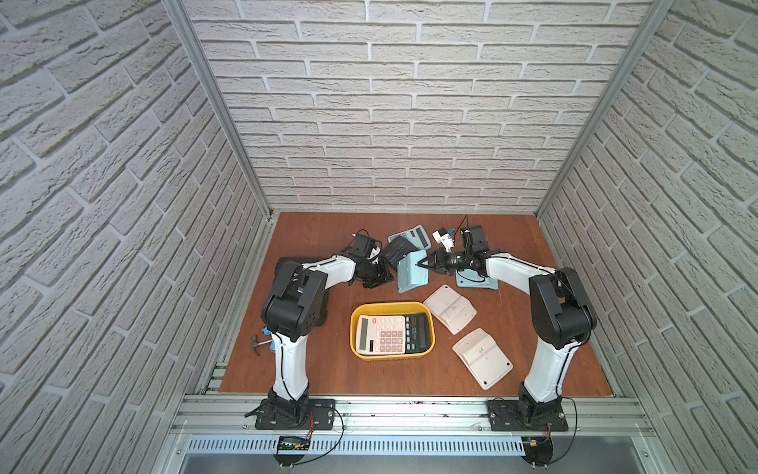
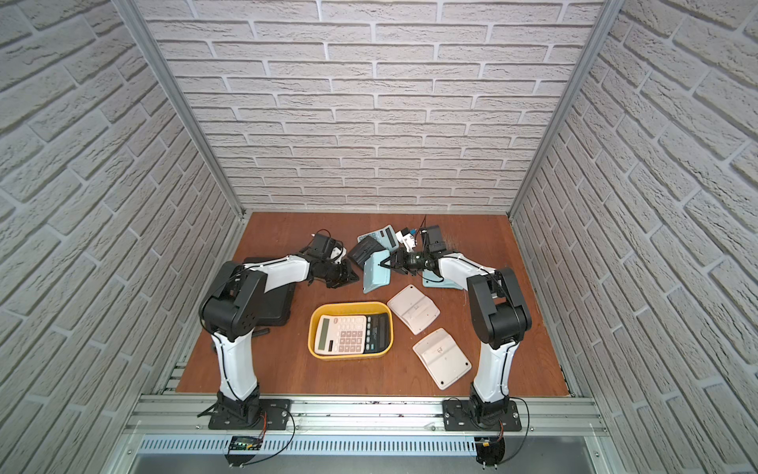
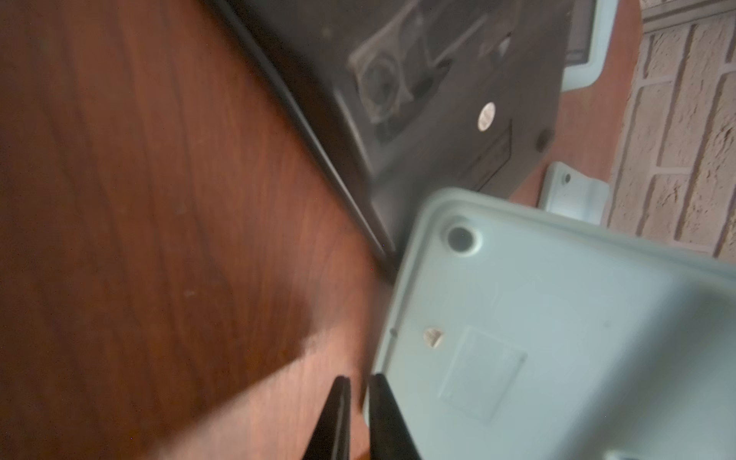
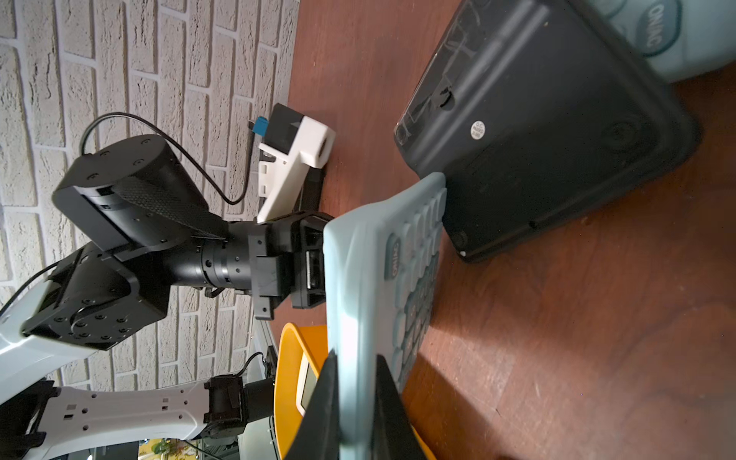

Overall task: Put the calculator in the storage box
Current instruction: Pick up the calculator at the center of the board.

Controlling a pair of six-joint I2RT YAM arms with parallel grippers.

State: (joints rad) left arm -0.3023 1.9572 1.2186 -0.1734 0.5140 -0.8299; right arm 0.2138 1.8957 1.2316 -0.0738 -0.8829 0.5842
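In both top views the blue calculator (image 1: 411, 271) (image 2: 376, 277) stood tipped up on one edge, just below the middle of the frame on the table (image 1: 328, 369); the right end effector (image 1: 422, 264) (image 2: 385, 264) pinched its raised right side. The right arm reached in from the right, forearm low and almost level. The left end effector (image 1: 387, 278) (image 2: 352, 279) lay just beside the calculator's left, lower edge; its arm mirrored the right one. The storage box (image 1: 391, 305) (image 2: 348, 304) sat lower, at the centre, apart from both arms; a white calculator (image 1: 379, 334) already lay in it.

In the left wrist view the left end effector (image 3: 360, 414) was all but closed, with a thin slit between the fingers and nothing in it. The blue calculator's smooth underside (image 3: 557, 338) filled the lower right; a black calculator (image 3: 458, 99) lay upper centre.

In the right wrist view the right end effector (image 4: 356, 398) was clamped across the blue calculator (image 4: 358, 278) at its thin rim, low in the frame. The storage box (image 4: 286, 378) showed at lower left.

The calculator looked light and rigid, a slick plastic shell. Held at one edge it would probably swing; a hold across the thickness near the middle of a long side seemed safest.
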